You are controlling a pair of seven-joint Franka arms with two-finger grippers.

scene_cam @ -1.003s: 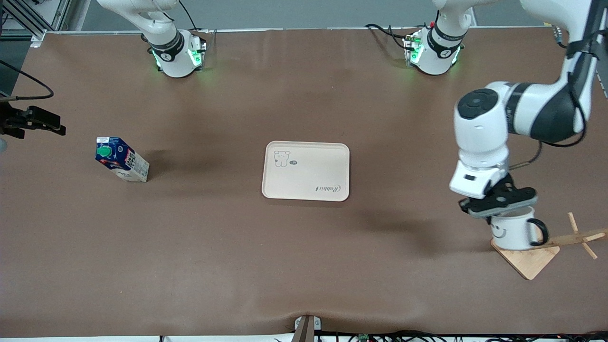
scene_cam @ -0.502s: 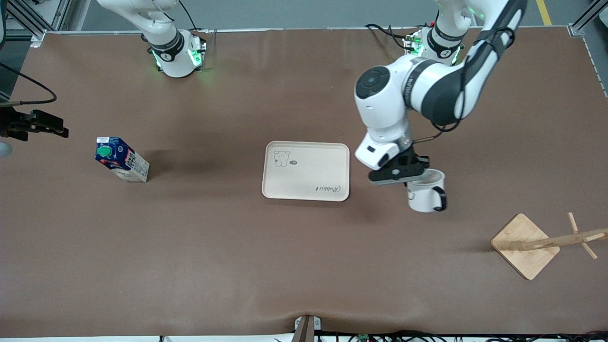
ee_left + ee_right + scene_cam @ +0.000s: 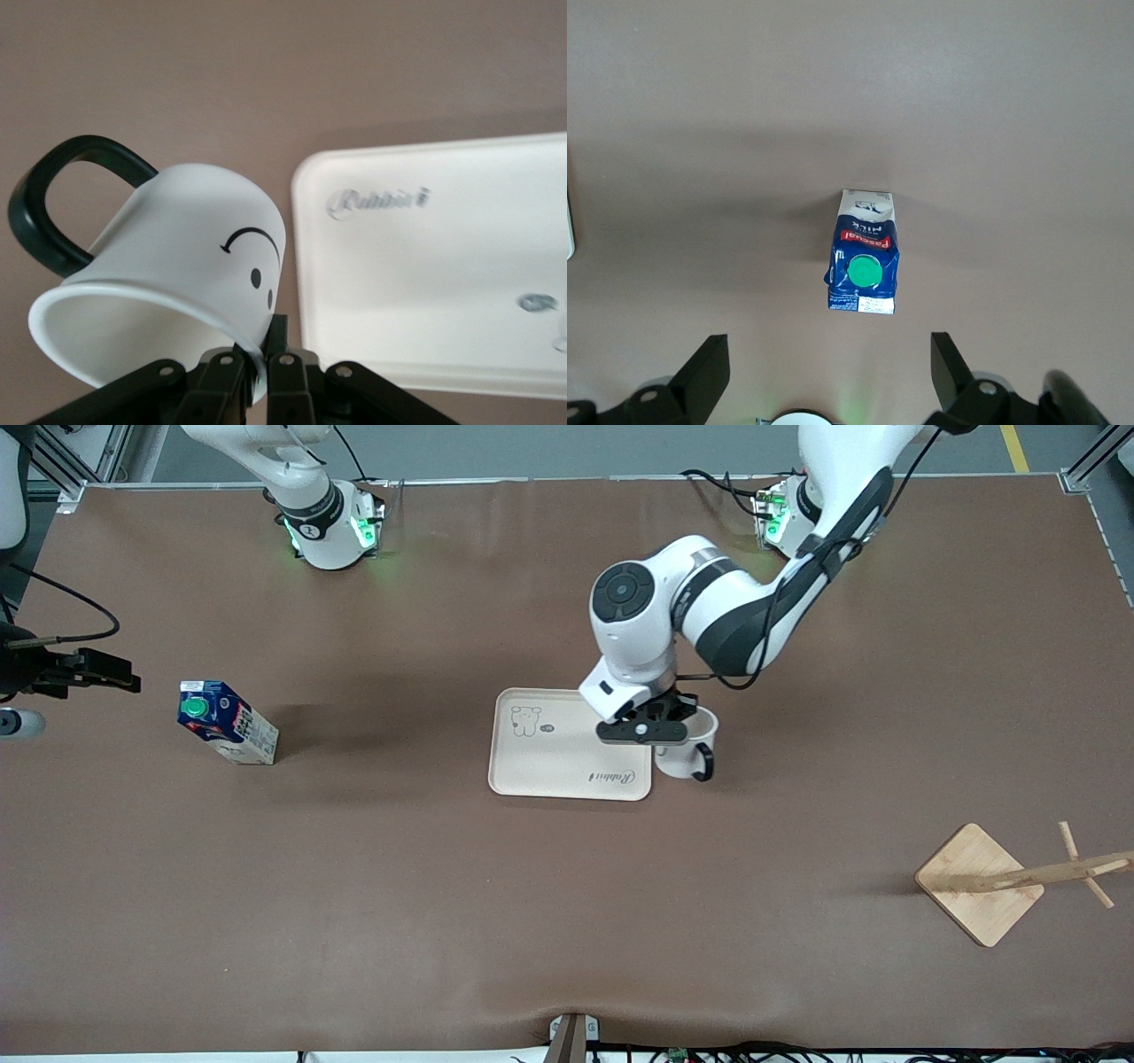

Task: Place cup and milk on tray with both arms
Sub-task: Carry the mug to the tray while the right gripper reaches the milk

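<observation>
My left gripper (image 3: 645, 732) is shut on the rim of the white smiley cup (image 3: 684, 746) and holds it tilted in the air over the table, right beside the tray's edge toward the left arm's end. In the left wrist view the jaws (image 3: 261, 365) pinch the cup's wall (image 3: 177, 239), with the black handle on the side away from the tray (image 3: 443, 292). The cream tray (image 3: 549, 766) lies mid-table with nothing on it. The blue milk carton (image 3: 226, 722) stands toward the right arm's end. My right gripper (image 3: 89, 670) hangs open in the air; its wrist view (image 3: 828, 381) shows the milk (image 3: 864, 257) on the table below.
A wooden rack with a square base (image 3: 979, 881) and a leaning peg stem stands toward the left arm's end, nearer to the front camera than the tray. Both green-lit arm bases stand along the table's edge farthest from the front camera.
My left gripper has carried the cup from the wooden rack base across the table to the tray's edge. My right gripper has drifted slightly toward the milk.
</observation>
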